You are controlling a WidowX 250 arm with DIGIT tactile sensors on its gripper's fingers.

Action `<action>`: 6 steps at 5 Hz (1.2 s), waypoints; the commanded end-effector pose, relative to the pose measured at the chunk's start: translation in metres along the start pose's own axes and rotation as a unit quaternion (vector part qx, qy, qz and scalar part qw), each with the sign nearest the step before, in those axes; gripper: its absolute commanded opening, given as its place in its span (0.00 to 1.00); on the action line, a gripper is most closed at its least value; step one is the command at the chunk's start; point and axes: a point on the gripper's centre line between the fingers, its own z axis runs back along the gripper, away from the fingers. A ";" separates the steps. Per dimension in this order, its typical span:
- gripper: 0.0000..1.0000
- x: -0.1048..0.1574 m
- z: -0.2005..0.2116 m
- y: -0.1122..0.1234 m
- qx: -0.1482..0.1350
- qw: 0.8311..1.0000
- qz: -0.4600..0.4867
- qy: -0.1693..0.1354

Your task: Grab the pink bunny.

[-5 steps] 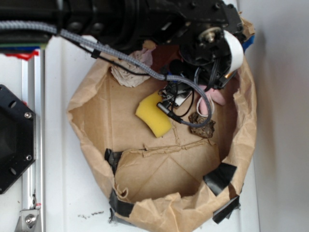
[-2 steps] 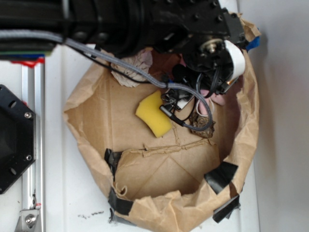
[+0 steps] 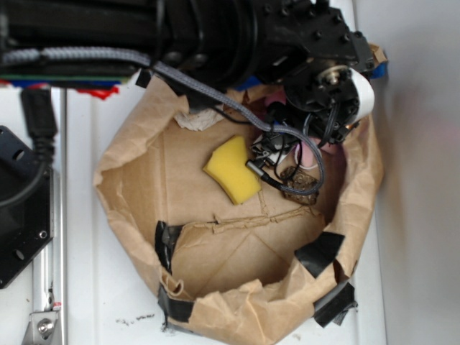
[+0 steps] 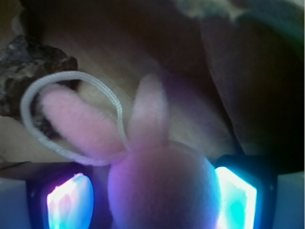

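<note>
- Closest to the wrist camera, the pink bunny fills the space between the two glowing fingers of the gripper; its rounded head sits between them, with a sliver of gap on the left side only, so whether the pads already press the plush cannot be told.
- The toy is soft, fuzzy pile, two long ears pointing away, a white corded loop tag circling one ear.
- Risk, as a judgement: plush compresses and could slip out on lifting if only the head is pinched; the loop might snag the rough, dark lump beyond.
- From the exterior view, the bunny lies under the arm at the far right of the crumpled brown paper bag, apart from the yellow sponge wedge.
</note>
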 end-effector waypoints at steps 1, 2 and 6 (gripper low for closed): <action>0.00 0.004 0.006 0.002 0.013 1.000 -0.006 -0.012; 0.00 0.004 0.009 0.000 0.016 1.000 -0.009 -0.011; 0.00 0.056 0.134 -0.085 0.038 0.994 0.053 -0.091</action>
